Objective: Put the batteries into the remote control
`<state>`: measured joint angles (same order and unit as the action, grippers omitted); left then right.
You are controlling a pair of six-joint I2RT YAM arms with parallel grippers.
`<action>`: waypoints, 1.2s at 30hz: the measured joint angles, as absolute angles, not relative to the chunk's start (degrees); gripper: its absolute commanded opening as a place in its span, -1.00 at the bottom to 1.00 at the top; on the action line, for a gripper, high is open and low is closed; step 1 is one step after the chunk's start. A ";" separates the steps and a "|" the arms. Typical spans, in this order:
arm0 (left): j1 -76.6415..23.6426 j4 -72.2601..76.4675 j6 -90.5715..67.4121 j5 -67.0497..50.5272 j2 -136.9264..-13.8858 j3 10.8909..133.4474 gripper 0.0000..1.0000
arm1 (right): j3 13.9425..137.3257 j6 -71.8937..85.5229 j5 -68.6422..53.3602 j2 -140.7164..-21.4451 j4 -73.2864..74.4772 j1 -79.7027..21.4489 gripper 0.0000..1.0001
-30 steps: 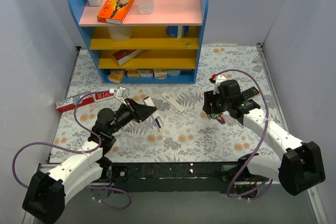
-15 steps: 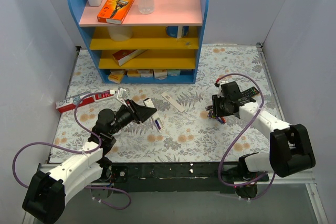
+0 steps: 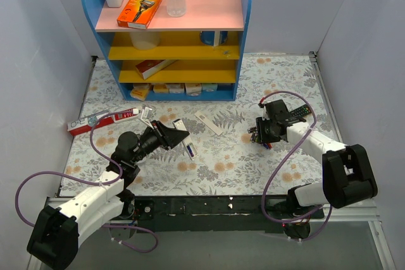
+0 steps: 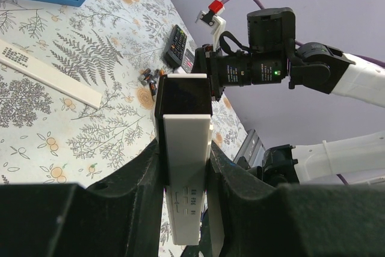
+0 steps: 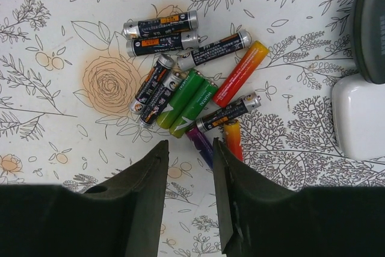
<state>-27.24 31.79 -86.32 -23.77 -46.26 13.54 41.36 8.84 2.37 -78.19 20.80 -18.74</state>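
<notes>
We work over a floral-patterned table [image 3: 221, 156] walled in pale grey, with a blue shelf [image 3: 168, 30] at the far side. On the left, the left gripper [image 4: 185, 154] is clamped on the sides of the remote [image 4: 186, 173] and holds it off the table, its long axis running from back to front. The dark patch sits at the free end. We judge this grip leaves that end exposed and steady so cells can be fed in, though we cannot tell from here whether the bay is uncovered.

On the right, the batteries [image 5: 186, 88] lie in a loose pile on the table, touching and crossing one another: black, green, red-orange and purple. The right gripper [image 5: 187, 179] hovers directly over the near edge of the pile with its fingers apart and nothing between them, lined up roughly with the purple cell [image 5: 201, 142]. We take this as the approach to pick one cell; the crowding means a neighbour may get nudged.

A black remote [image 5: 370, 28] and a short white remote [image 5: 358, 118] lie just right of the pile. A white strip [image 4: 48, 73] lies flat on the table between the arms.
</notes>
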 measured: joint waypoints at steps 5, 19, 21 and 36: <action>-27.24 31.77 -86.32 -24.01 -46.26 13.54 -1.00 | 41.36 8.86 1.69 -79.53 21.28 -18.70 -0.17; -27.24 31.75 -86.35 -24.62 -46.11 13.54 -1.00 | 41.39 8.86 0.89 -79.99 24.16 -18.48 -0.21; -27.24 31.79 -86.41 -24.67 -45.91 13.54 -1.00 | 41.39 8.82 0.36 -79.99 24.73 -18.46 -0.23; -27.24 32.60 -88.16 -24.84 -44.01 13.50 -1.00 | 41.45 8.82 -0.84 -80.71 27.09 -18.44 -0.59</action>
